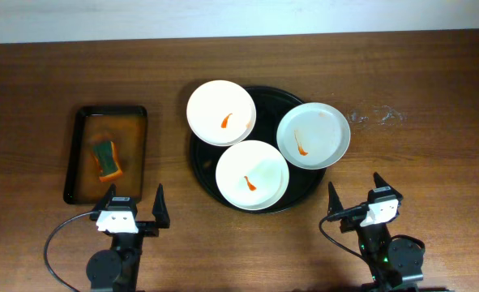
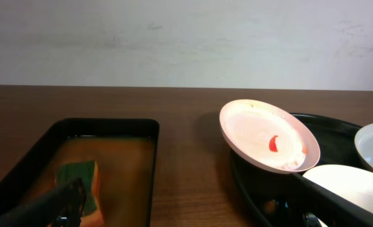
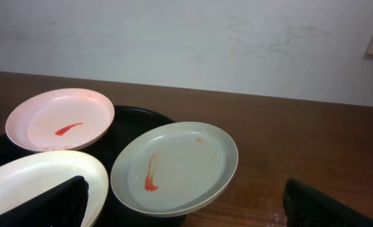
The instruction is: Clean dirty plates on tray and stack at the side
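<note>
On the round black tray (image 1: 273,100), the back plate (image 1: 221,113) and the right plate (image 1: 313,135) reach over the rim, while the front plate (image 1: 252,175) sits within it; each is white with an orange-red smear. The left gripper (image 1: 134,191) and the right gripper (image 1: 354,182) stand apart from the tray, both spread open and empty.

Held above table at near edge: L gripper (image 1: 134,201) near-left, R gripper (image 1: 357,193) near-right, both w/ jaws spread wide, tips pointing toward far side.
</note>
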